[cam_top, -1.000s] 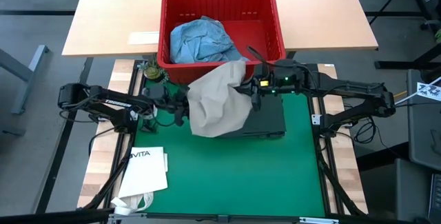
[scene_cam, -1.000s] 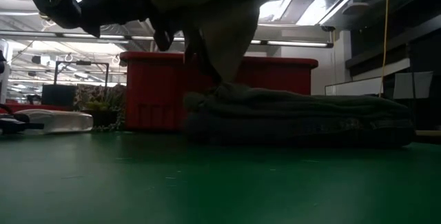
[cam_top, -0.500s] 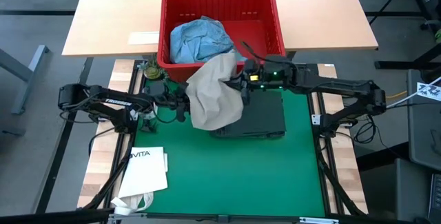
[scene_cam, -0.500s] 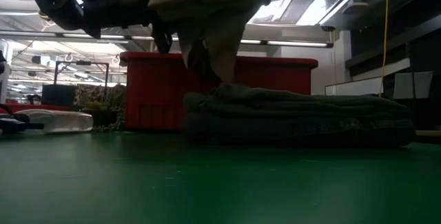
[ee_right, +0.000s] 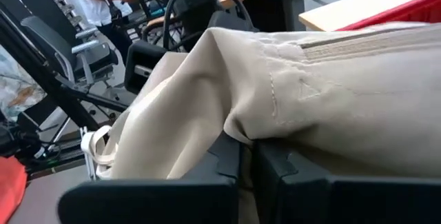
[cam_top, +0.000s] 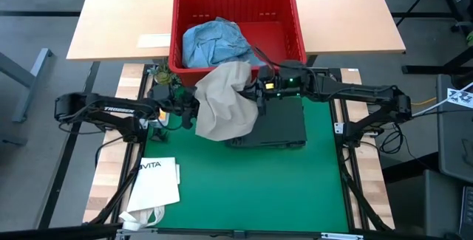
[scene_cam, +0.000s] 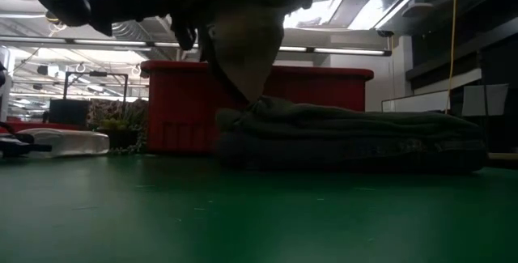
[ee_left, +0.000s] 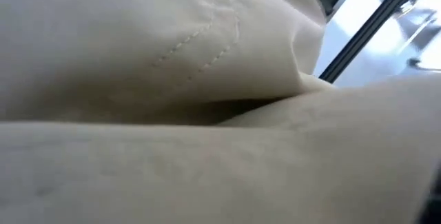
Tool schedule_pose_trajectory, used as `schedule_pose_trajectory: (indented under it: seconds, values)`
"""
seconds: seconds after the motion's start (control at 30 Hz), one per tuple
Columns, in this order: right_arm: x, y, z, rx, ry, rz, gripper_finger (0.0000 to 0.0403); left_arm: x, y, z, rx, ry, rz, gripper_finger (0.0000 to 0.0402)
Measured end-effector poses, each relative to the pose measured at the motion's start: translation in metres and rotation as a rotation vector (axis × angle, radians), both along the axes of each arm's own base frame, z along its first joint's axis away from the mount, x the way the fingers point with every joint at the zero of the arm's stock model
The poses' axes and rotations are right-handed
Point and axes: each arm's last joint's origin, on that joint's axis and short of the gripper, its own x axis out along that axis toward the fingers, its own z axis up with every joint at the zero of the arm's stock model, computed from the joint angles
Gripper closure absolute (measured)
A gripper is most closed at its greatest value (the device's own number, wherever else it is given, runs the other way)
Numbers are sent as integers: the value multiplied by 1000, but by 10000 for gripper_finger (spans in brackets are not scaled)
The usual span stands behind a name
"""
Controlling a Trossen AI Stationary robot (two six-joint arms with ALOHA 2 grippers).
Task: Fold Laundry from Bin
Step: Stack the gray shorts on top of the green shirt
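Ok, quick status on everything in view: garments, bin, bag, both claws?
Khaki garment: lifted off the mat, hanging between both claws.
Dark folded stack: flat on the green mat.
Blue denim: crumpled inside the bin.
Red bin: upright, behind the mat.
White VITA bag: lying flat, untouched.
Left claw: at the khaki's edge.
Right claw: shut on the khaki garment.

One camera looks straight down over the green mat (cam_top: 222, 188); another sits level on it. Both wrist cameras press close against the khaki garment (cam_top: 225, 107).
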Motion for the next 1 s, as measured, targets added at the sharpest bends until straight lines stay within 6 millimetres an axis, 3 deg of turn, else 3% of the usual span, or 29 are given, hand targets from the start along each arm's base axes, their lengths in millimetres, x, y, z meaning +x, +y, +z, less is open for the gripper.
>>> schedule_pose_trajectory:
  seconds: [0.2,0.47,0.77,1.0]
  values:
    - [0,0,-2,-23,13,6,388,-6,-1,-3,32,82,41,324]
    - [0,-10,1,-61,-20,-35,388,-7,2,0,84,60,131,324]
    - [16,-19,-5,-71,-107,-7,388,-7,3,0,96,62,175,324]
    - [18,-19,-16,-47,-21,6,388,-6,3,-4,90,96,167,324]
